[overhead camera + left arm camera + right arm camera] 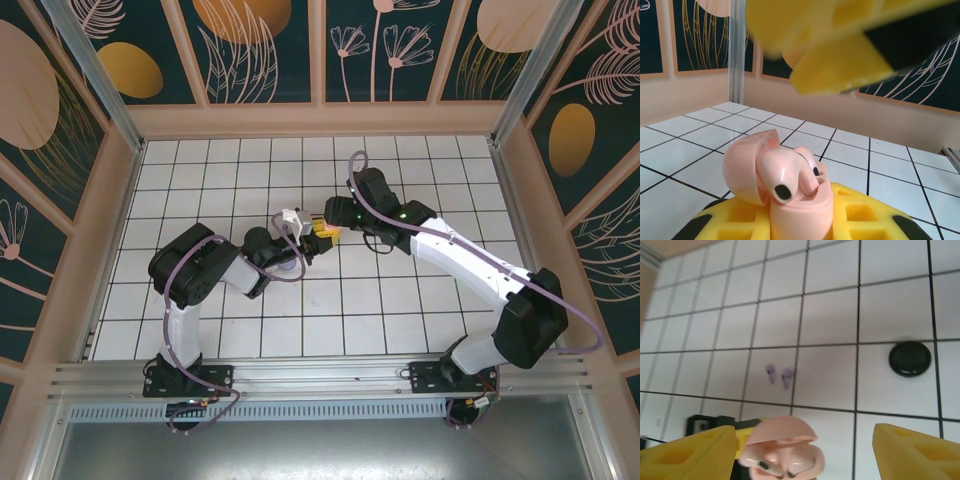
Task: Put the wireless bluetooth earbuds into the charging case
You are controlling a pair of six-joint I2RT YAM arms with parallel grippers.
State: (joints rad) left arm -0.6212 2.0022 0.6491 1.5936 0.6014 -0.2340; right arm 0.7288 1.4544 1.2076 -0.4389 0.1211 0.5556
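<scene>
Over the table [400, 300], the left hand [320, 238] grips the open pink case [802, 210].

Table was a white tiled top [400, 310] with dark grid lines. Lying right on it: two lilac-grey earbuds [787, 378] side by side inside one tile, and a black round disc [910, 358] well apart from them.

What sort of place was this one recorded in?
Probably a purpose-built robot data-collection booth: a white grid-tiled table, walled in by leaf-patterned panels, with two arms bolted to an aluminium rail.
</scene>
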